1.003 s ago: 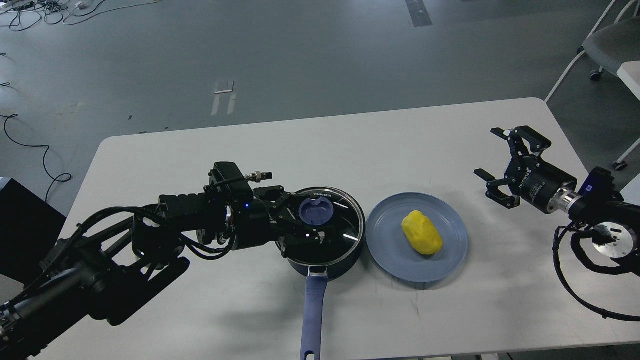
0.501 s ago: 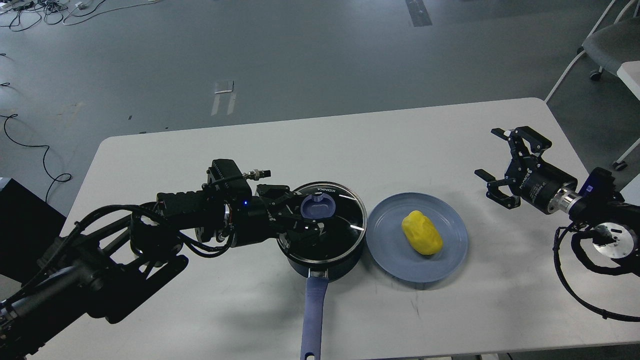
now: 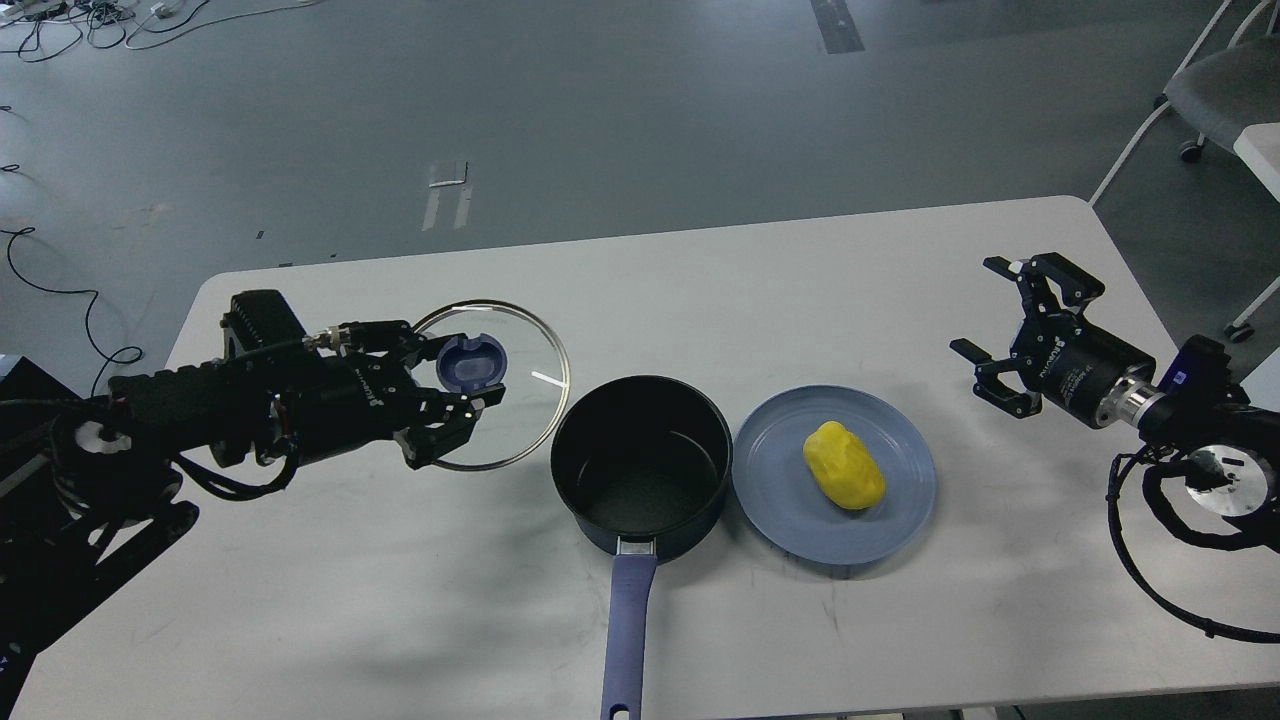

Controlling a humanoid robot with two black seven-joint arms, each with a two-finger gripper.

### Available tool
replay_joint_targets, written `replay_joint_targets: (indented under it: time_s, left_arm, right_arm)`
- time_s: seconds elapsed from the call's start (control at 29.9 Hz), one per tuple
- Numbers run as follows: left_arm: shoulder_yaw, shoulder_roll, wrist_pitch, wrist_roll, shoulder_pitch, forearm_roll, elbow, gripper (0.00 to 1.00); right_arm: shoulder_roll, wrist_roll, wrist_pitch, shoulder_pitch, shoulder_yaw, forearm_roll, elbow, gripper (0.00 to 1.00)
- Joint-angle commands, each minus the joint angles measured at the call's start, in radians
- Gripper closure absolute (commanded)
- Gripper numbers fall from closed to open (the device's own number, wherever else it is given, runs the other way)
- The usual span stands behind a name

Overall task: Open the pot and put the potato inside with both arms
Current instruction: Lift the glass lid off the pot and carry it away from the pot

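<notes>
The dark navy pot [image 3: 641,470] stands uncovered at the table's middle, its black inside empty, its periwinkle handle [image 3: 626,640] pointing toward me. My left gripper [image 3: 455,385] is shut on the blue knob of the glass lid [image 3: 520,375] and holds it to the left of the pot, above the table. The yellow potato [image 3: 845,465] lies on the flat blue plate [image 3: 790,500] just right of the pot. My right gripper [image 3: 1000,320] is open and empty, well to the right of the plate, above the table.
The white table [image 3: 700,290] has its far edge behind the pot and its right edge near my right arm. A chair [image 3: 1215,90] stands at the back right. Cables lie on the floor at the back left.
My left gripper has lifted the glass lid off the pot and carried it to the left. The pot now stands open. The right arm has not moved.
</notes>
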Motion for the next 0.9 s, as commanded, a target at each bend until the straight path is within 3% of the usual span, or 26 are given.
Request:
replay_joint_targets:
  time_s: [0.0,0.2,0.87]
  left_arm:
    - [0.028,0.027,0.088,0.000,0.084,-0.008,0.049,0.56]
    - [0.028,0.017,0.143,0.000,0.161,-0.029,0.113,0.56]
    - [0.029,-0.042,0.145,0.000,0.201,-0.057,0.213,0.49]
  right_arm:
    - [0.000,0.000,0.000,-0.001,0.000,0.000,0.000,0.00]
    - [0.000,0.000,0.000,-0.001,0.000,0.000,0.000,0.00]
    - [0.000,0.000,0.000,-0.001,0.000,0.000,0.000,0.00]
